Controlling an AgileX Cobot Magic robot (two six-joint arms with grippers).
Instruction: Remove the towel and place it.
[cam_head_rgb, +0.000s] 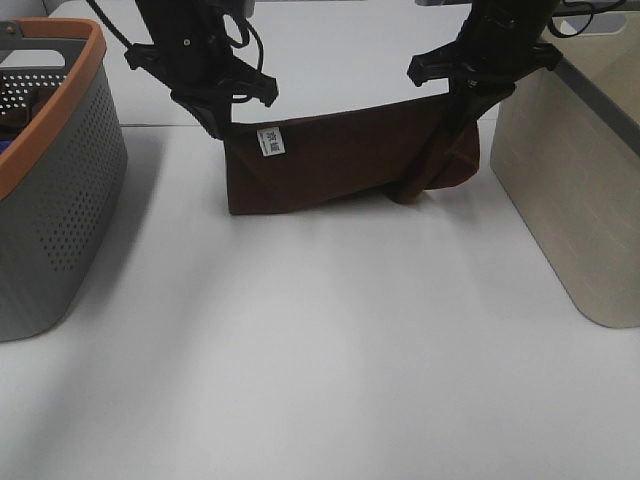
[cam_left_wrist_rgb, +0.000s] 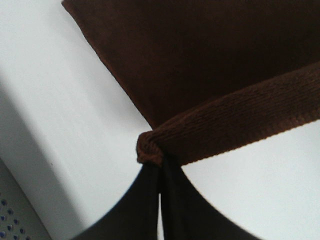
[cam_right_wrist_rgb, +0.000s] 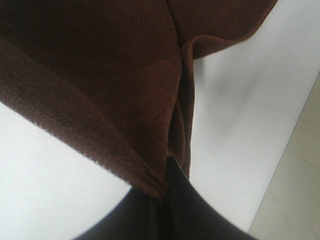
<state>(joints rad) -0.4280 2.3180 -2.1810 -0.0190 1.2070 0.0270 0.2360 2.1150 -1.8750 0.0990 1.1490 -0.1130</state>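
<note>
The dark brown towel (cam_head_rgb: 340, 158) hangs stretched between my two grippers at the back of the white table, its lower edge near or on the tabletop. A small white tag (cam_head_rgb: 271, 141) shows near its upper left corner. My left gripper (cam_head_rgb: 222, 122) is shut on the towel's upper left corner, which shows bunched at the fingertips in the left wrist view (cam_left_wrist_rgb: 150, 150). My right gripper (cam_head_rgb: 452, 118) is shut on the upper right corner, where the cloth folds and droops; the right wrist view shows the cloth (cam_right_wrist_rgb: 100, 80) pinched at the fingertips (cam_right_wrist_rgb: 167, 175).
A grey perforated basket with an orange rim (cam_head_rgb: 60, 190) stands at the left edge. A beige bin (cam_head_rgb: 575, 170) stands at the right edge. The white tabletop (cam_head_rgb: 320, 350) stretches in front of the towel.
</note>
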